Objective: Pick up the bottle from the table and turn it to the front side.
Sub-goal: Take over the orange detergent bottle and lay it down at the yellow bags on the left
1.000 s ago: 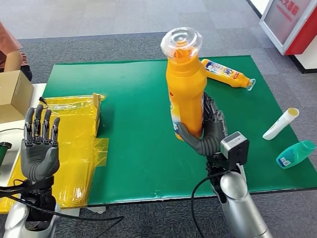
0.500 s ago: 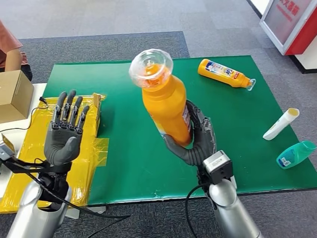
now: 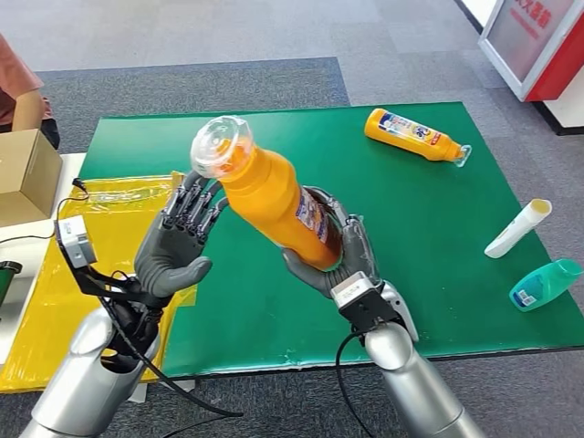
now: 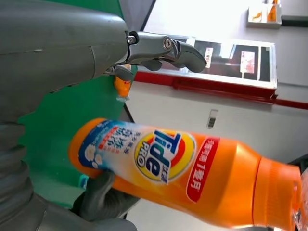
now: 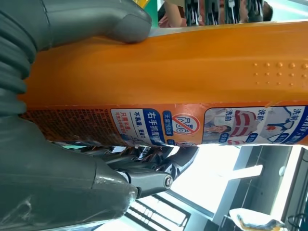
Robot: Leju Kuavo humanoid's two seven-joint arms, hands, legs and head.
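An orange detergent bottle (image 3: 276,196) with a clear cap (image 3: 221,146) is lifted off the green mat (image 3: 427,210), tilted with its cap toward my left. My right hand (image 3: 338,255) grips its lower body. My left hand (image 3: 175,246) is raised with fingers spread, its fingertips just under the bottle's neck; whether they touch it is unclear. The left wrist view shows the bottle's (image 4: 174,168) front label facing that camera. In the right wrist view the bottle's (image 5: 174,82) back label lies between my right thumb and fingers.
A second orange bottle (image 3: 413,134) lies at the mat's far right. A white tube (image 3: 516,228) and a teal bottle (image 3: 544,283) lie near the right edge. Yellow plastic sheeting (image 3: 117,237) and a cardboard box (image 3: 24,173) sit at the left, near a person (image 3: 17,91).
My right hand has tipped the bottle from upright to slanted and carried it leftward. My left hand has moved right and up toward the bottle's neck.
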